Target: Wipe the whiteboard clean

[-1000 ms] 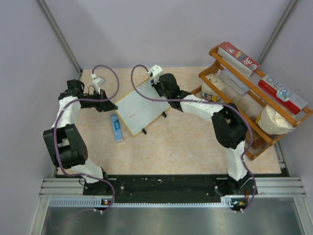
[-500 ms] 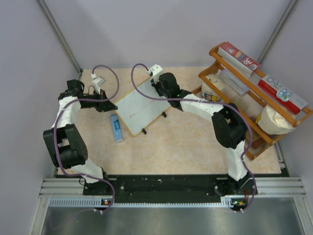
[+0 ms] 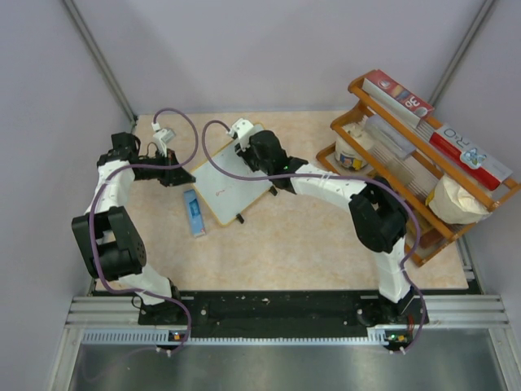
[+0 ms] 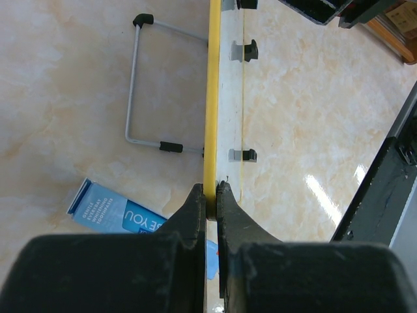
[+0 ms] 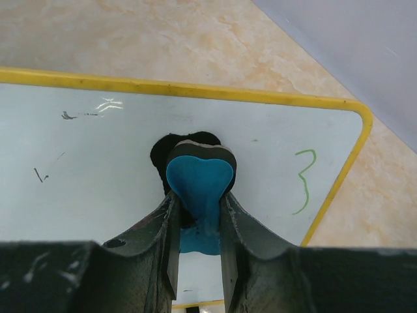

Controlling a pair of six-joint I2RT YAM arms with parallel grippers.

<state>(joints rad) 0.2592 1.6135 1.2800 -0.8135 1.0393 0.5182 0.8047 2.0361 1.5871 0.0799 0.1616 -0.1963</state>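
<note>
Sitting askew left of centre on the tabletop (image 3: 326, 244) in the top view, the whiteboard (image 3: 228, 191) has the left gripper (image 3: 187, 175) at its left edge and the right gripper (image 3: 251, 156) over its far part. A blue marker box (image 3: 194, 212) lies just beside its near-left side, and a wooden rack (image 3: 423, 163) stands well apart at right.

From the left wrist, the left gripper is clamped on the board's yellow frame, seen edge-on, with a wire stand (image 4: 133, 85) jutting out to the left.

From the right wrist, the right gripper is clamped on a blue eraser (image 5: 199, 175) pressed to the white surface, left of a green "3" (image 5: 303, 179).
</note>
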